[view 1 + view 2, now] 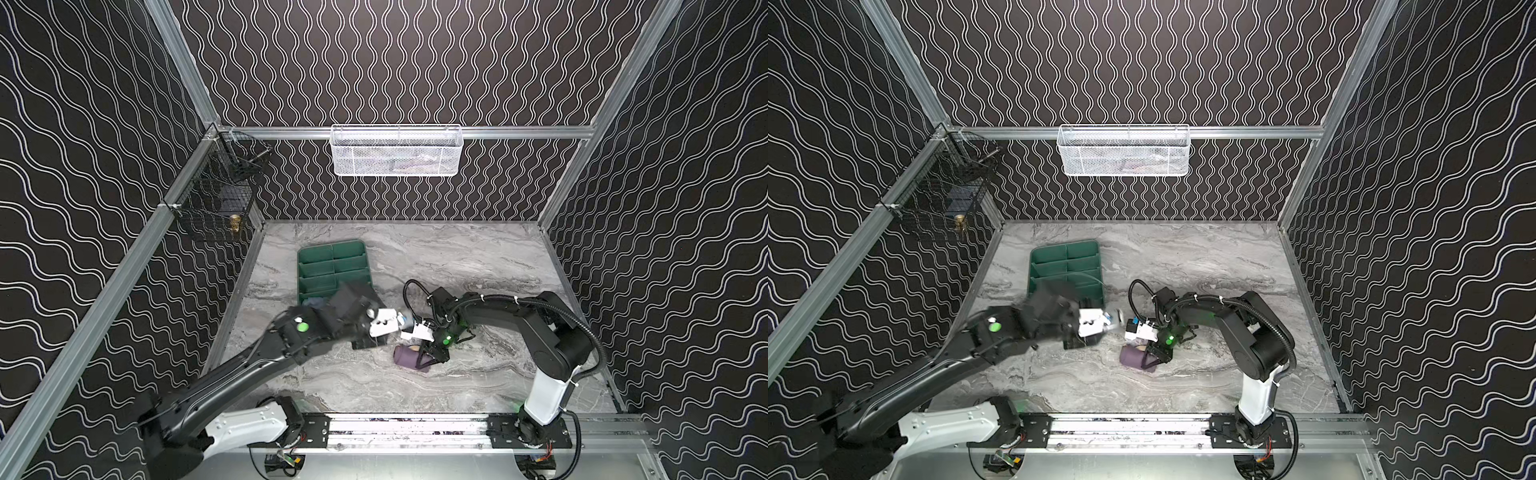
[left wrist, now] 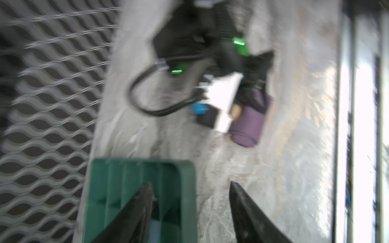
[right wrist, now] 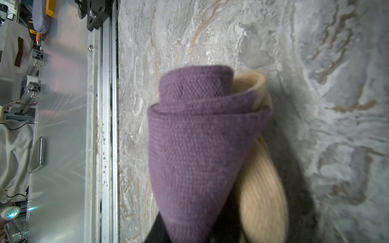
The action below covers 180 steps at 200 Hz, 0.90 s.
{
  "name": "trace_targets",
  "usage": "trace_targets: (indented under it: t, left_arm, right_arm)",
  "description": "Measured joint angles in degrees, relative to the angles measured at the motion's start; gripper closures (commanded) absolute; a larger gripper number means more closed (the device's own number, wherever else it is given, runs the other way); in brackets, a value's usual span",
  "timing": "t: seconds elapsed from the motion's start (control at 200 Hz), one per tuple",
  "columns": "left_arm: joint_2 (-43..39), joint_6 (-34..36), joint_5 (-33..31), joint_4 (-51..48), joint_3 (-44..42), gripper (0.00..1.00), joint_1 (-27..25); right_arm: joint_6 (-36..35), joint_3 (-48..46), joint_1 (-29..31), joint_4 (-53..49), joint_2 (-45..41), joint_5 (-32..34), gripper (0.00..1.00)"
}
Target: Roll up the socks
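The purple sock [image 3: 195, 147], rolled with its tan toe [image 3: 261, 189] showing at one end, rests on the marble table [image 1: 478, 257]. My right gripper [image 1: 430, 358] is shut on it; the roll hides the fingertips in the right wrist view. Both top views show the roll [image 1: 1136, 356] in the middle of the table. My left gripper [image 2: 190, 183] is open with nothing between its fingers and hangs over the near corner of the green tray [image 2: 126, 189]. A pale blue patch [image 2: 154, 229] in the tray beside one finger looks like the light blue sock; the left wrist view is blurred.
The green divided tray [image 1: 332, 266] lies at the table's left rear. A white mesh basket [image 1: 395, 151] hangs on the back wall and a black wire basket [image 1: 216, 199] on the left wall. The arms' metal rail [image 1: 415, 428] runs along the front edge.
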Motion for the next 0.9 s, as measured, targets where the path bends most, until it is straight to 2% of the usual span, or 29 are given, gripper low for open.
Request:
trace_targets:
  t: [0.13,0.285,0.511,0.691,0.821,0.901]
  left_arm:
    - [5.4,1.3,-6.3,3.0,-6.1,0.36,-7.7]
    - [12.4,1.4,-9.4,10.0,-10.6,0.38,-11.8]
    - [23.4,1.0,-10.4,18.9,-13.4,0.43,-12.9]
    - [29.7,0.8,-15.3,24.0,-12.9,0.53,-12.9]
    - [32.4,0.7,-19.7,26.8,-12.4,0.55,-12.9]
    - [33.4,0.8,-22.1,28.8,-12.7,0.63,-13.0]
  right_arm:
    - [-0.1,0.3,-0.3,-0.1,1.6,-2.3,1.00]
    - [-0.8,1.0,-1.0,-0.9,2.8,-3.6,1.00]
    - [-1.8,1.4,-1.4,-1.7,3.6,-4.7,1.00]
    - [-1.6,1.4,-1.4,-1.7,3.6,-4.8,1.00]
    - [-1.5,1.4,-1.5,-1.6,3.6,-4.8,1.00]
    - [-1.5,1.4,-1.5,-1.6,3.6,-4.8,1.00]
